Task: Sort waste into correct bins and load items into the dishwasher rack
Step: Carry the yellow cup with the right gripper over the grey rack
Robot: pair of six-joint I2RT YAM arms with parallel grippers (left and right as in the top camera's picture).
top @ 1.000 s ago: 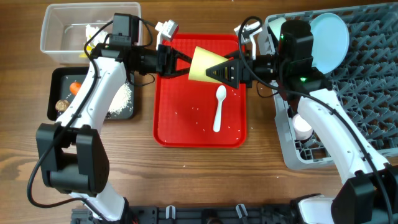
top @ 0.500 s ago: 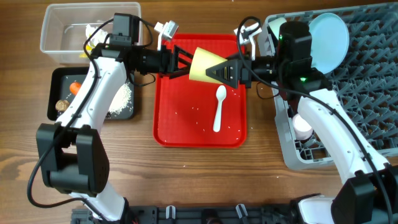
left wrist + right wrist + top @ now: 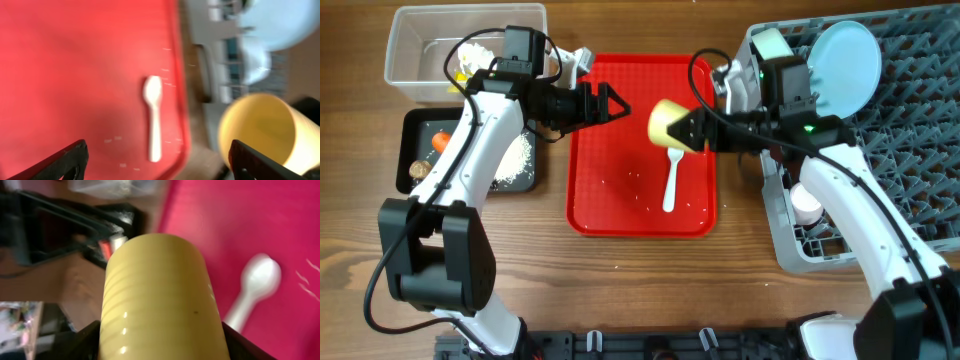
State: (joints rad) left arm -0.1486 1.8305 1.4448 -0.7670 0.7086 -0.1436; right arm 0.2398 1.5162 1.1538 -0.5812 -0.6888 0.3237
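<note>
Right gripper (image 3: 684, 128) is pinching the yellow cup (image 3: 665, 122) by its base end, holding it on its side above the upper right part of the red tray (image 3: 620, 205), with the mouth turned toward the other arm; the left wrist view looks straight into that open mouth. Left gripper (image 3: 612, 103) hangs over the tray's upper left with its fingers spread and nothing between them, apart from the cup. So the step in hand looks like loading the cup: it is in the right arm's sole keeping and not yet in the dishwasher rack (image 3: 910, 150), which sits just beside the tray on the right, with a pale blue plate (image 3: 848, 65) already standing among its pegs. The next move probably calls for swinging the cup rightward over the rack's near wall, turning it mouth down and setting it on free pegs clear of the plate. A white spoon (image 3: 671, 172) lies on the tray just below the cup, likely the next item to load.
</note>
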